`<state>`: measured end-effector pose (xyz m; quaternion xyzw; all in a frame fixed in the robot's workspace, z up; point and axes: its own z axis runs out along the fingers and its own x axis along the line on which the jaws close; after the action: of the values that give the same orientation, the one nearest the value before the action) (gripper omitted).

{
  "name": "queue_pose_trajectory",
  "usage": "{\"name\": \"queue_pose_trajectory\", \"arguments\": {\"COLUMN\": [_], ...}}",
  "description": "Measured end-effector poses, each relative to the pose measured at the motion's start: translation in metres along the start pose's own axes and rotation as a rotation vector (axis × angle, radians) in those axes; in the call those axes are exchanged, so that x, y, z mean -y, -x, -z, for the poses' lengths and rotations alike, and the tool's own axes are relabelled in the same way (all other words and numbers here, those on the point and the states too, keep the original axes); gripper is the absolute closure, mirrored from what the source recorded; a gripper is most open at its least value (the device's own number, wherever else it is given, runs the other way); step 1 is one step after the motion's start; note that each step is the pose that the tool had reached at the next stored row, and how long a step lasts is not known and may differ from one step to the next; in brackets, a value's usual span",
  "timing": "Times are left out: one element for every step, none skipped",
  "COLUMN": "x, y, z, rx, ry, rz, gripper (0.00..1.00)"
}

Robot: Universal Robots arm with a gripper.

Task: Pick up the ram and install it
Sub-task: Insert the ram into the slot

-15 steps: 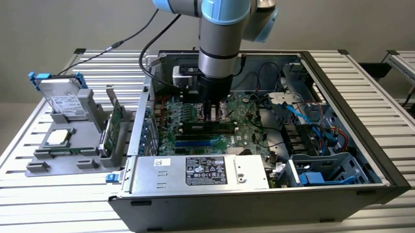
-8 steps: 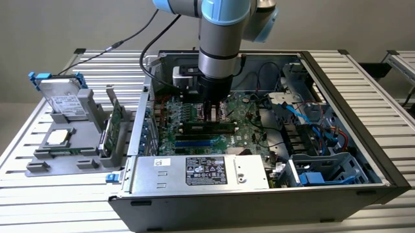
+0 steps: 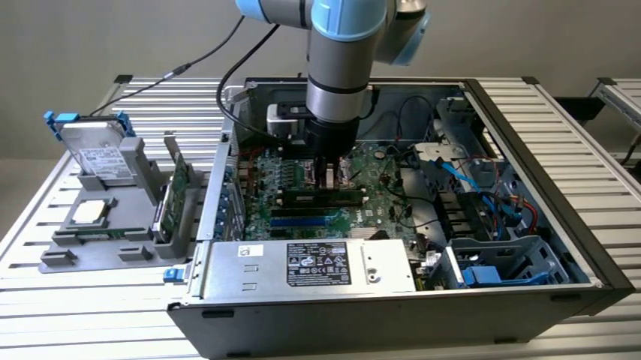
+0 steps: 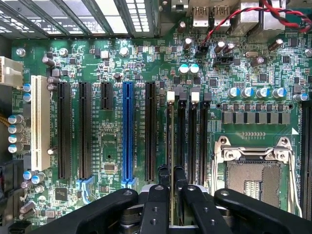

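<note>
Risk is misalignment. Tool [image 4: 171,176] looks clamped on the ram [image 4: 171,141], which it holds edge-on over the outermost of the memory slots [image 4: 194,141], between the CPU socket [image 4: 253,180] and the blue PCIe slot [image 4: 127,131]. If the notch or ends sit off, pressing could skew the stick or flex the motherboard [image 4: 105,131]. Can't tell whether the white latch [image 4: 170,96] is open; closed, it blocks seating.
</note>
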<state>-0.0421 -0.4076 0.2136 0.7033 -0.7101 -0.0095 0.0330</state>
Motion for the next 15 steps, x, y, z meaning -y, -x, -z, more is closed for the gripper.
{"name": "queue_pose_trajectory", "arguments": {"x": [0.0000,0.0000,0.0000,0.0000,0.0000,0.0000,0.0000,-0.0001,-0.0003,-0.0004,-0.0007,-0.0009,-0.0011,-0.0013,-0.0015], "y": [0.000,0.000,0.000,0.000,0.000,0.000,0.000,0.000,0.000,0.000,0.000,0.000,0.000,0.000,0.000], "z": [0.0000,0.0000,0.0000,0.0000,0.0000,0.0000,0.0006,0.0017,0.0038,0.0065,0.0100,0.0133,0.0168,0.0204,0.0244], "rx": [-0.0005,-0.0007,-0.0007,-0.0008,-0.0008,-0.0006,-0.0008,-0.0005,-0.0006,-0.0006,-0.0006,-0.0007,-0.0007,-0.0006,-0.0008], "ry": [0.0001,0.0003,0.0003,0.0004,0.0005,0.0004,0.0005,0.0003,0.0004,0.0004,0.0004,0.0005,0.0004,0.0004,0.0004], "rz": [0.000,0.000,0.000,0.000,0.000,0.000,0.000,0.000,0.000,0.000,0.000,0.000,0.000,0.000,0.000], "gripper": [0.84,0.84,0.84,0.84,0.83,0.77,0.77,0.71,0.65,0.65,0.53,0.53,0.53,0.46,0.46]}}
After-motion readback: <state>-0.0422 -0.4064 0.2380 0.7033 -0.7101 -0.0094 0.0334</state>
